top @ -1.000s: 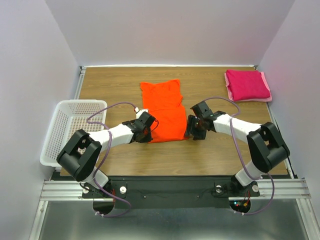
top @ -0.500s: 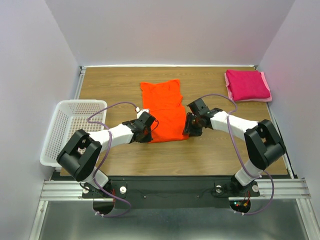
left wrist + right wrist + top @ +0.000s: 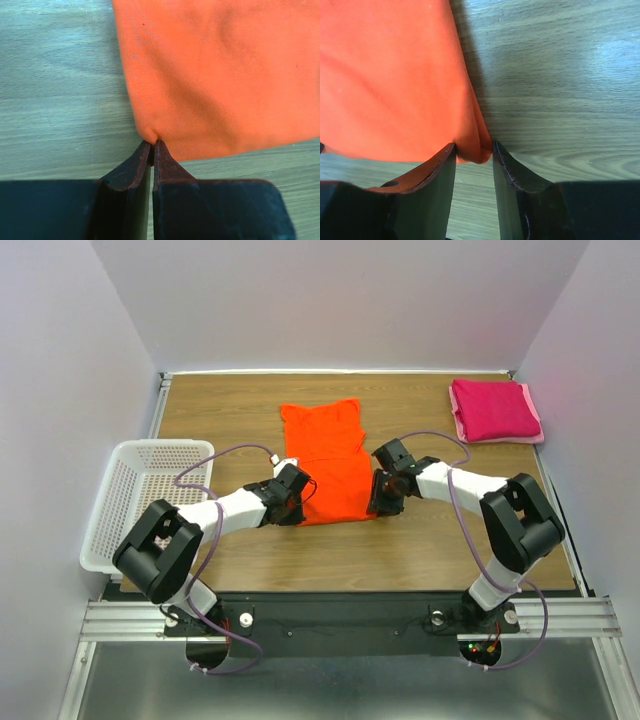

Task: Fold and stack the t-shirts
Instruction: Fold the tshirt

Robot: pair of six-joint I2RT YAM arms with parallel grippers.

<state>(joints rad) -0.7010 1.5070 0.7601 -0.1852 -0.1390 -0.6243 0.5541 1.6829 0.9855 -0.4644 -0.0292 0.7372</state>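
- Table (image 3: 220, 400): bare wood on both sides of the orange shirt and along the near strip in front of it. Walls close in at the far, left and right edges.
- Basket (image 3: 118, 502): at the table's left edge, well apart from both shirts, same spot as before.
- Orange shirt (image 3: 328, 455): flat at mid-table, long axis running far to near, with its near edge between the two grippers. It hasn't shifted.
- Pink shirt (image 3: 493, 410): folded in the far right corner, close to the right wall, well apart from the orange shirt, unmoved.
- Right gripper (image 3: 474, 150): a second ago it stood just off the shirt's right edge. It has now slid left onto the near-right corner. Jaws are apart and straddle the corner fold, and cloth reaches only the mouth of the gap. I can't tell whether the pinch is firm.
- Left gripper (image 3: 151, 147): same pose as before, jaws pressed together on the near-left corner, with cloth puckered at the tips.
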